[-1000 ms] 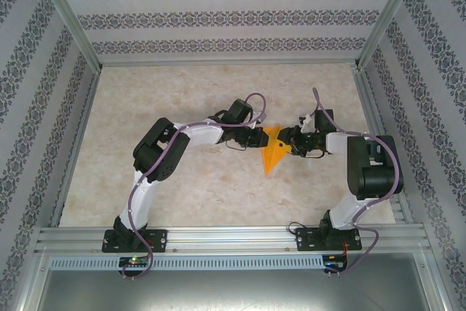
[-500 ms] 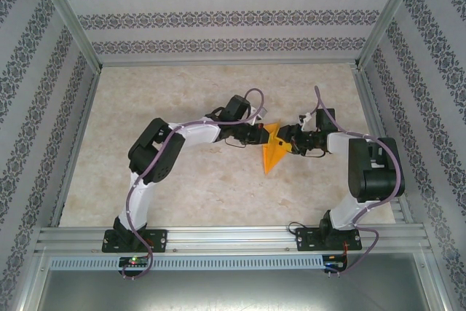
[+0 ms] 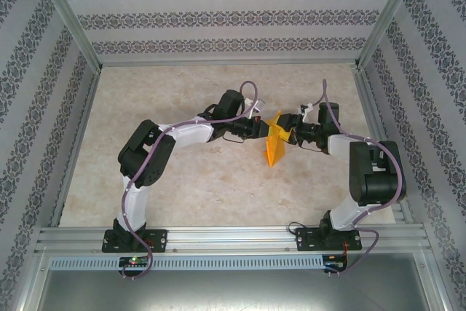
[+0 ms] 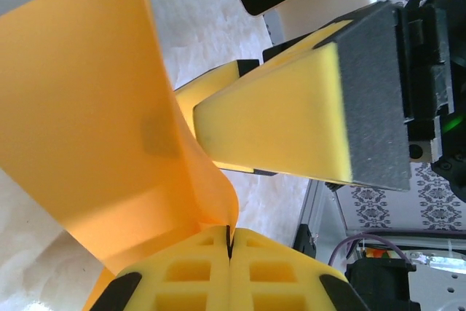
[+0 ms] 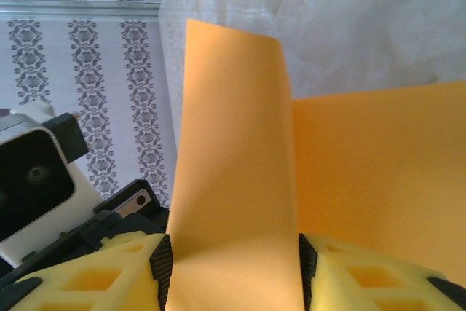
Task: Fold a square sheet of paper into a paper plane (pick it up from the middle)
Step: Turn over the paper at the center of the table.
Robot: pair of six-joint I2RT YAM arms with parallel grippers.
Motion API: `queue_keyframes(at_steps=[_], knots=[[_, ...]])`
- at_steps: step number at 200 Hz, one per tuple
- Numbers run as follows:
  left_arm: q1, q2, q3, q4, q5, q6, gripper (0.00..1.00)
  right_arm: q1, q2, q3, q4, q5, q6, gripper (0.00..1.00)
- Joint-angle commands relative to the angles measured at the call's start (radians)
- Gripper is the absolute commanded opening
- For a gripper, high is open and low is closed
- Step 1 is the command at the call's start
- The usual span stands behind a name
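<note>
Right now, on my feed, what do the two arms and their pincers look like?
The left arm and right arm each have white links and bulky black joints, with a thin purple cable looping along the outside. The left pincer and right pincer carry chunky yellow fingers with square cut-outs and dark pads at the inner tips.

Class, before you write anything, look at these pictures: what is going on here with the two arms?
Two robot arms are working on a thin, bright orange sheet of paper at the middle of the pale marbled table. The left gripper is shut, pinching the sheet's edge. The right gripper is open, with a flap of the paper between its spread fingers. The sheet is partly folded, tapering to a point.
</note>
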Motion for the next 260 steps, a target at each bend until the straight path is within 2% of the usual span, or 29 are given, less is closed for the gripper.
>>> queue_keyframes(at_steps=[1,40,67,119,143,158,184,208,227,237,260], knots=[[0.020,-0.044,-0.023,0.110,0.028,-0.039,0.00,-0.004,-0.040,-0.021,0.087,-0.047,0.067,0.50],[0.025,-0.035,-0.042,0.165,0.037,-0.073,0.00,0.011,-0.046,-0.036,0.102,-0.056,0.081,0.49],[0.034,-0.042,-0.062,0.173,0.033,-0.076,0.00,0.011,-0.060,-0.043,0.097,-0.052,0.075,0.43],[0.039,-0.044,-0.075,0.180,0.047,-0.083,0.08,0.011,-0.050,-0.040,0.097,-0.055,0.072,0.22],[0.041,-0.047,-0.074,0.161,0.046,-0.072,0.15,0.011,-0.055,-0.037,0.079,-0.052,0.060,0.11],[0.041,-0.058,-0.072,0.124,0.035,-0.050,0.26,0.011,-0.060,-0.034,0.067,-0.049,0.054,0.07],[0.042,-0.098,-0.072,0.018,-0.005,0.006,0.36,0.010,-0.075,-0.018,0.035,-0.043,0.039,0.00],[0.044,-0.146,-0.063,-0.112,-0.068,0.045,0.46,0.011,-0.082,-0.005,0.026,-0.044,0.040,0.00],[0.044,-0.177,-0.042,-0.248,-0.135,0.073,0.58,0.011,-0.096,0.001,0.025,-0.041,0.047,0.00],[0.044,-0.189,-0.049,-0.266,-0.138,0.060,0.63,0.011,-0.103,0.006,0.028,-0.040,0.055,0.00],[0.042,-0.218,-0.102,-0.222,-0.104,-0.016,0.65,0.017,-0.113,0.017,0.029,-0.033,0.067,0.00]])
